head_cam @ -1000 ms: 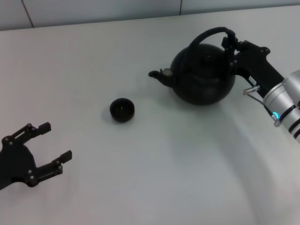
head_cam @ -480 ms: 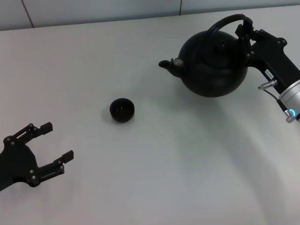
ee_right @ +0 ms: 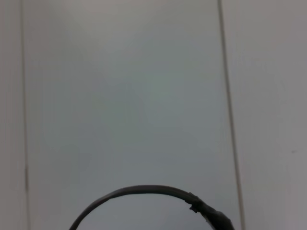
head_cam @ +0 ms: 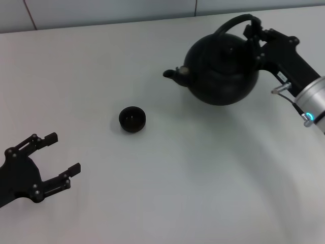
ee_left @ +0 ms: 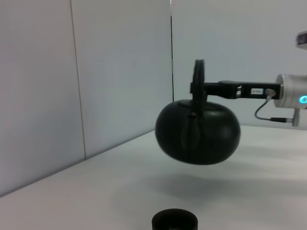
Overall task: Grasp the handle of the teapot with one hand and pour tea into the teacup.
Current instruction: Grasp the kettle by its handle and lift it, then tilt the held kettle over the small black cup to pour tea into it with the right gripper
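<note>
1. Head view: my right gripper [head_cam: 252,31] is clenched on the handle [head_cam: 231,24], gripping the right side of the hoop. The teapot [head_cam: 221,68] hangs from it at the far right of the table [head_cam: 167,178], with the spout [head_cam: 172,74] pointing towards my left. The body looks roughly level; no tea visible anywhere. The teacup [head_cam: 132,119] sits on the table nearer me and to the left of the spout, well apart from the pot. My left gripper [head_cam: 56,161] is parked low at the near left edge, jaws spread wide, holding nothing, well apart from the cup.

2. Left wrist view: the teapot [ee_left: 197,131] is clearly off the table [ee_left: 105,187], with a gap and a soft shadow under it. The handle [ee_left: 198,76] stands upright, seen edge-on, and my right gripper [ee_left: 204,88] comes in horizontally to clamp it. The teacup [ee_left: 174,220] sits at the lower edge, closer to the camera than the pot and not under it. A white wall [ee_left: 86,72] is behind.

3. Right wrist view: only the arc of the handle [ee_right: 144,192] shows against the white wall [ee_right: 120,86]. My own fingers aren't in frame here.
</note>
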Motion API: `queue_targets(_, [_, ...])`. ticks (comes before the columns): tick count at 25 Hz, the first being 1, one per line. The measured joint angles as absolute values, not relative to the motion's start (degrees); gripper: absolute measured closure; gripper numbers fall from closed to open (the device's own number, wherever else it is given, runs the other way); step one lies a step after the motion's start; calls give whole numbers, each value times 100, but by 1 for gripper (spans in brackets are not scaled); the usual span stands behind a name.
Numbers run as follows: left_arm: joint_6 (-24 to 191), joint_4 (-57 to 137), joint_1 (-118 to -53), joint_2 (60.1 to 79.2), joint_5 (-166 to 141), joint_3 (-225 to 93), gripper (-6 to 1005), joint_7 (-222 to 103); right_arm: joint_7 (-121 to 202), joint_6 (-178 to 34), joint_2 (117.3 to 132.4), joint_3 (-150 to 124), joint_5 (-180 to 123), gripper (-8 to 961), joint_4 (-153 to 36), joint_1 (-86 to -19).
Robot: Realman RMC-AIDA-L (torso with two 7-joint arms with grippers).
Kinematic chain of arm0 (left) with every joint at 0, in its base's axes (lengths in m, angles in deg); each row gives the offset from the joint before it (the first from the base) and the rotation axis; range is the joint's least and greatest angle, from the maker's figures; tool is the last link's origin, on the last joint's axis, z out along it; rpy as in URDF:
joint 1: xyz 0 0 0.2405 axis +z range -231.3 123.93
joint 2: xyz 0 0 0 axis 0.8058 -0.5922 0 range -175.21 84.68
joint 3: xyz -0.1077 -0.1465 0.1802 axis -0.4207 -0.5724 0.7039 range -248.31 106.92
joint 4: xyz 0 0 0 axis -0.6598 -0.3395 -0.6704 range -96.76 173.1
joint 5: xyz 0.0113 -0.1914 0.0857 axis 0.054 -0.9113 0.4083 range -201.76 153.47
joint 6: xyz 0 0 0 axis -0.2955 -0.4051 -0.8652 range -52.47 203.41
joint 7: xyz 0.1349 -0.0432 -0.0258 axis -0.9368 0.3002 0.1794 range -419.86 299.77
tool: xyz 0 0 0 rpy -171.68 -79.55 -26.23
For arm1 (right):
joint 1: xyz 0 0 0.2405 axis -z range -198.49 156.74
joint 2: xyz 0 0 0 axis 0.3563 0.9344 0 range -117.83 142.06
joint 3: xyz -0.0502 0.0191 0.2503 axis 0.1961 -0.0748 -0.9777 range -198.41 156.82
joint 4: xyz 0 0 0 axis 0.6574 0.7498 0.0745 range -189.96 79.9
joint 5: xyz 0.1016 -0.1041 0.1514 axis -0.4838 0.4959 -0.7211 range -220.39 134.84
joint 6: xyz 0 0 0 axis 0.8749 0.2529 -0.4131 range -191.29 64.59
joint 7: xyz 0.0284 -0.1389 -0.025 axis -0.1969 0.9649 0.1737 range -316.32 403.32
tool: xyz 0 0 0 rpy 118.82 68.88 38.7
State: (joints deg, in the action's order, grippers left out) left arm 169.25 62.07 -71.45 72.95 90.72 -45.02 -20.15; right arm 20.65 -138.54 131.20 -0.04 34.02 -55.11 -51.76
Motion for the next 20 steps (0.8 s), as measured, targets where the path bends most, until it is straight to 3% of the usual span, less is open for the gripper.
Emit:
queue_targets(11, [16953,6201,-7158,7314,9072,-4503,152,-2020,1701,-13089,13122,963,3411,862,-5729,-5845])
queue_targets(20, [16969,6122,-7162,7308,9009,-4503,152,-2084,1625,-12974,13128,1216,3411,863,-5753,-6003])
